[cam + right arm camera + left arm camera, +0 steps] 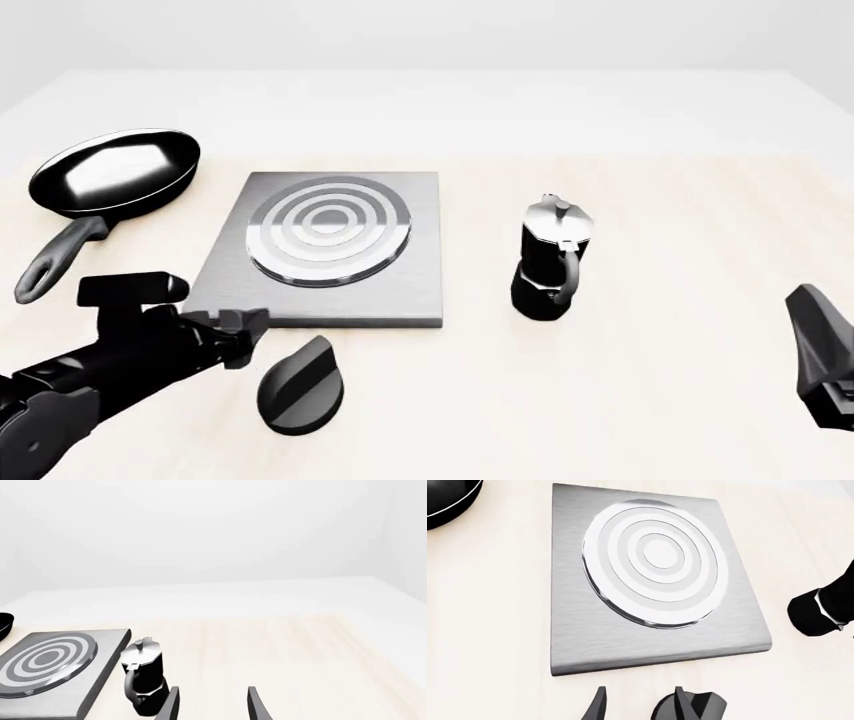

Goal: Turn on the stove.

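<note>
The stove (pixel 400 285) is a flat grey metal slab with a raised ring burner (pixel 330 228) and lies left of the table's centre. It fills the left wrist view (pixel 587 645). A small black ridged knob (pixel 304 385) lies on the table just in front of the stove. My left gripper (pixel 244 332) is open and empty, low at the stove's near left corner, just left of the knob. In the left wrist view the knob (pixel 700 707) sits against one of its fingers (pixel 679 702). My right gripper (pixel 210 705) is open and empty, far to the right (pixel 817 350).
A black frying pan (pixel 114 172) lies left of the stove, handle toward me. A black moka pot (pixel 550 262) with a silver lid stands right of the stove; it also shows in the left wrist view (pixel 820 610) and the right wrist view (pixel 143 680).
</note>
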Controlling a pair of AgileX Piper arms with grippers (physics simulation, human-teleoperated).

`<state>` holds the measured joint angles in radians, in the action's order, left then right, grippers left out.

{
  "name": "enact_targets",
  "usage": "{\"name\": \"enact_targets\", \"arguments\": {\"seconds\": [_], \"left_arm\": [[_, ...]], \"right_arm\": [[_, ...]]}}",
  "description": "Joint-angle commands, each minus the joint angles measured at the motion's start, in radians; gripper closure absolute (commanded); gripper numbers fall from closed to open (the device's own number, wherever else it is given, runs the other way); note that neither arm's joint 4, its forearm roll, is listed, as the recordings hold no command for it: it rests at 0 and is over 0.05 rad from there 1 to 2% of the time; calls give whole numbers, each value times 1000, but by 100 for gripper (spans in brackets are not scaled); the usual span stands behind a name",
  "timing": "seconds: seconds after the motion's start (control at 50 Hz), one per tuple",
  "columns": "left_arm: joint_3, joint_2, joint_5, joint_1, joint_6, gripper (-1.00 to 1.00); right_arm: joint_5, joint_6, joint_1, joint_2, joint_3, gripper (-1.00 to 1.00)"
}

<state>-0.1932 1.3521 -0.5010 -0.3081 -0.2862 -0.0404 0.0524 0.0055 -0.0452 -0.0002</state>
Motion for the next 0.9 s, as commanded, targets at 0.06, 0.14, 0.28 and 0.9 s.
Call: {"name": "enact_targets", "arguments": {"seconds": [0.06,0.14,0.28,0.9], "left_arm": [[5,-410,190,-7,60,-100],[14,-538,263,-9,73,-100],[41,-756,382,-22,114,-100],[56,-1352,758,21,108,-100]], "right_arm": [[-8,0,3,-13,0,-100],[-22,-2,4,-28,0,-100],[-19,-4,5,-28,0,-100],[10,4,11,19,0,-100]]}}
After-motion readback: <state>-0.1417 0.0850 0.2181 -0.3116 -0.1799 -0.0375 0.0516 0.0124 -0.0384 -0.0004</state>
